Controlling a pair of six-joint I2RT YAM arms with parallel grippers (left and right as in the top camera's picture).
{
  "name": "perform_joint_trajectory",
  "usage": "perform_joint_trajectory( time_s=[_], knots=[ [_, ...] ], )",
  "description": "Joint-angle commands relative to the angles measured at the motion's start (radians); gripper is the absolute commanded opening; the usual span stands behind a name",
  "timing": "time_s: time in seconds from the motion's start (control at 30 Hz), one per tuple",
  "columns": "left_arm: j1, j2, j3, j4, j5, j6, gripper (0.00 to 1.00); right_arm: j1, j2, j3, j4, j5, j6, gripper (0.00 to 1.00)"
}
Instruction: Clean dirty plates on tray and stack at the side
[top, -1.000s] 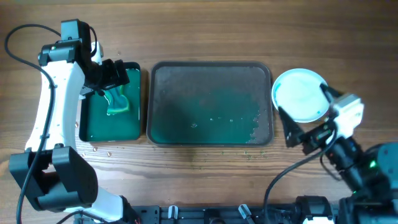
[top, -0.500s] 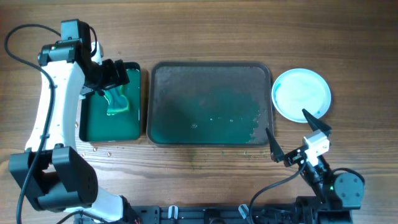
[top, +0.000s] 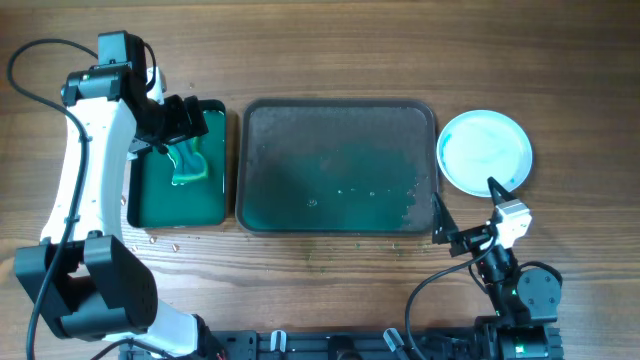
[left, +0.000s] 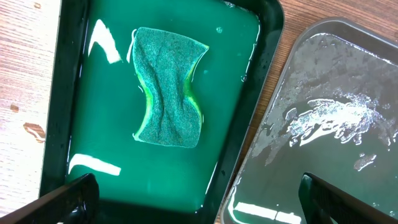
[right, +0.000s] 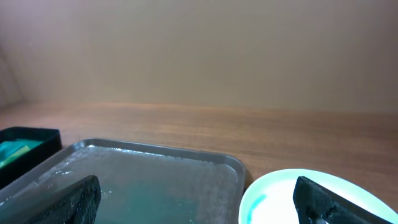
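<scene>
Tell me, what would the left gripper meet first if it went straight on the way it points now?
The left gripper would probably meet the green tray, at its wet floor or its rim beside the large tray. The sponge lies off that line; depth is unclear.

Table (top: 330, 50) bore all items | tray (top: 330, 140) lay at centre | sponge tray (top: 165, 208) sat just left of tray, narrow gap between | sponge (top: 188, 162) lay in sponge tray, right of its middle | plate (top: 485, 152) sat on table just right of tray's far half
</scene>
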Motion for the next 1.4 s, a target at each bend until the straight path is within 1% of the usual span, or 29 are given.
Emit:
perform_joint_trajectory(
  time_s=[0.0, 0.53, 0.67, 0.77, 0.87, 0.93, 1.03, 1.23, 1.3, 1.37],
  knots=[
    [0.0, -0.018, 0.016, 0.0, 0.016, 0.002, 1.0, 0.005, -0.013, -0.002, 0.002, 0.034, 0.032, 1.0],
    [0.0, -0.02, 0.016, 0.0, 0.016, 0.002, 1.0, 0.005, -0.013, -0.002, 0.002, 0.034, 0.032, 1.0],
    [-0.007, -0.089, 0.016, 0.0, 0.004, 0.002, 1.0, 0.005, -0.013, -0.002, 0.002, 0.034, 0.032, 1.0],
    [-0.03, -0.192, 0.011, 0.024, -0.007, 0.002, 1.0, 0.005, -0.013, -0.002, 0.002, 0.034, 0.032, 1.0],
    [-0.07, -0.299, -0.043, 0.163, -0.007, 0.002, 1.0, 0.005, -0.013, -0.002, 0.002, 0.034, 0.032, 1.0],
    [-0.094, -0.376, -0.109, 0.261, -0.007, 0.002, 1.0, 0.005, -0.013, -0.002, 0.002, 0.034, 0.032, 1.0],
    [-0.111, -0.526, -0.291, 0.446, 0.018, 0.002, 1.0, 0.005, -0.013, -0.002, 0.002, 0.034, 0.032, 1.0],
    [-0.103, -0.859, -0.77, 0.856, 0.083, 0.002, 1.0, 0.005, -0.013, -0.002, 0.002, 0.034, 0.032, 1.0],
    [-0.103, -0.961, -0.911, 0.964, 0.083, 0.002, 1.0, 0.005, -0.013, -0.002, 0.002, 0.034, 0.032, 1.0],
    [-0.103, -1.039, -1.009, 1.036, 0.082, 0.01, 1.0, 0.005, -0.013, -0.002, 0.002, 0.034, 0.032, 1.0]
  ],
)
